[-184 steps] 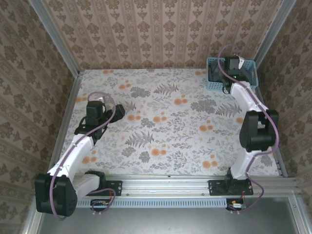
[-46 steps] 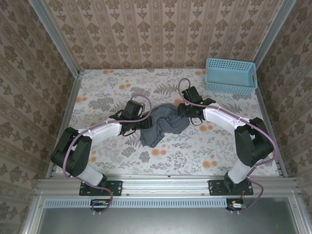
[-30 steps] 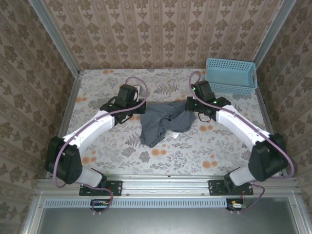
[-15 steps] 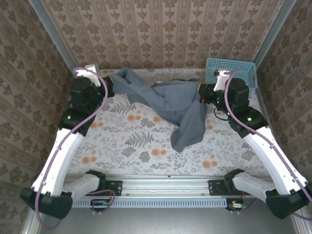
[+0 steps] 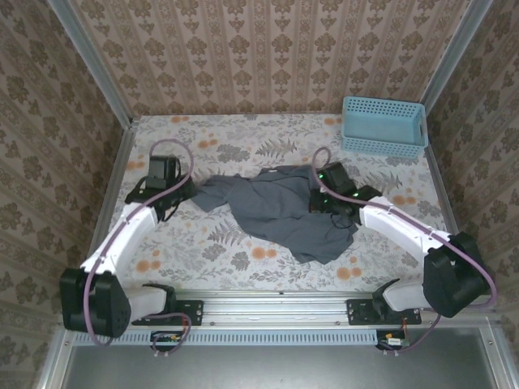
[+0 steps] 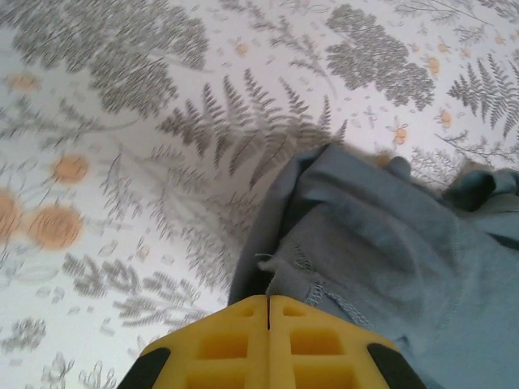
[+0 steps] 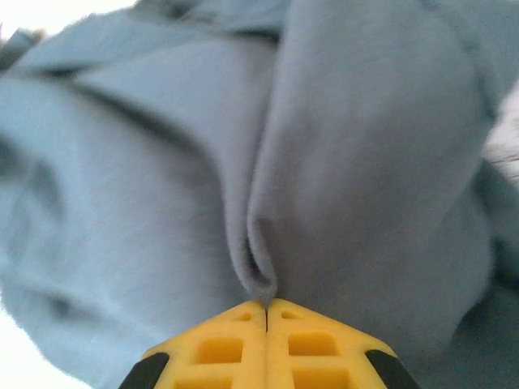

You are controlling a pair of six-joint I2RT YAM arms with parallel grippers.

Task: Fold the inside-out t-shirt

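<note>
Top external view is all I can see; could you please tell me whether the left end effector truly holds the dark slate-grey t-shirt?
Observer: Yes; in the left wrist view the left end effector is shut on a stitched hem of the dark slate-grey soft-fabric t-shirt.
Operator: And the right one, please?
Observer: The right end effector is shut on a pinched-up fold of the cloth.
</note>
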